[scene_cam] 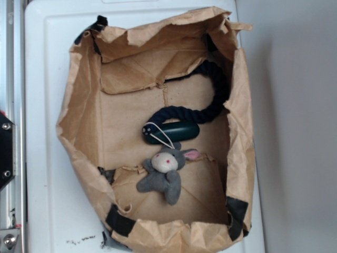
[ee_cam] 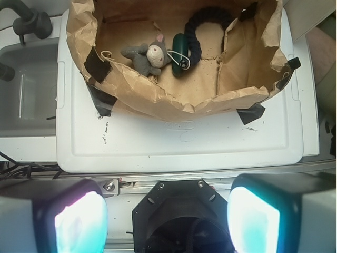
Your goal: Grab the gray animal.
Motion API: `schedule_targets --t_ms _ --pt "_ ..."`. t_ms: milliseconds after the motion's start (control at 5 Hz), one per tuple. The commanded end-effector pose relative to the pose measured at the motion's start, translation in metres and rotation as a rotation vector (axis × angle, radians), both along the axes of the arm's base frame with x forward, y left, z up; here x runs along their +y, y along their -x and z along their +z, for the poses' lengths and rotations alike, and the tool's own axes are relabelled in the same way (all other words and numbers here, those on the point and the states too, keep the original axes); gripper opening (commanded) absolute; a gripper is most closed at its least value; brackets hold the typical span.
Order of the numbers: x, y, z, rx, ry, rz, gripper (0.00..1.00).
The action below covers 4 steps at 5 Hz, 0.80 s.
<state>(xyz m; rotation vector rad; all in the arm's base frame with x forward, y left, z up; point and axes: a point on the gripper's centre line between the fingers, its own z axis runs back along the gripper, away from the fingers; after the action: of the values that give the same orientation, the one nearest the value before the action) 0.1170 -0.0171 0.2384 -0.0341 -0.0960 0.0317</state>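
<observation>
At the bottom of the wrist view I see the gripper (ee_cam: 167, 221) only in part: two finger pads (ee_cam: 79, 221) glow pale cyan at the lower left and lower right, both cut off by the frame edge, with the dark mount (ee_cam: 181, 213) between them. The pads stand wide apart with nothing between them, so I read the jaws as spread. In the exterior view I cannot find the gripper.

Beyond the gripper lies a white plastic lid (ee_cam: 179, 142), and on it a crumpled brown paper bag (ee_cam: 174, 103) with its mouth rolled open and black tape patches (ee_cam: 97, 63) at the corners. The bag's near wall hides part of its floor from the wrist camera. At the left edge of that view a grey sink-like basin (ee_cam: 26, 89) is cut off (its fittings are too dark for me to identify).

The gray animal (ee_cam: 147, 55) lies inside the bag on the paper floor, well apart from the gripper and far up the wrist view, slightly left of the gripper's centre line. In the exterior view the gray animal (scene_cam: 164, 171) shows a cream face with pink cheek dots, one pink-lined ear, and limp limbs spread over a paper fold. Its second ear is hard to make out.

Just beside its head lies a dark green capsule toy (scene_cam: 172, 133) on a navy rope (scene_cam: 213, 103); a thin white cord (scene_cam: 160, 134) crosses the capsule. The rope's far end disappears under the bag's folded rim.
</observation>
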Motion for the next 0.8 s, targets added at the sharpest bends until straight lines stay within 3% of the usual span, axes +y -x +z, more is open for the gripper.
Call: schedule_targets --t_ms 0,400,600 --pt "0.000 0.000 0.000 0.000 0.000 0.000 1.00" --pt "-0.026 -0.079 0.000 -0.069 0.051 0.000 1.00" --pt "-0.040 -0.087 -0.017 -0.056 0.055 -0.157 1.00"
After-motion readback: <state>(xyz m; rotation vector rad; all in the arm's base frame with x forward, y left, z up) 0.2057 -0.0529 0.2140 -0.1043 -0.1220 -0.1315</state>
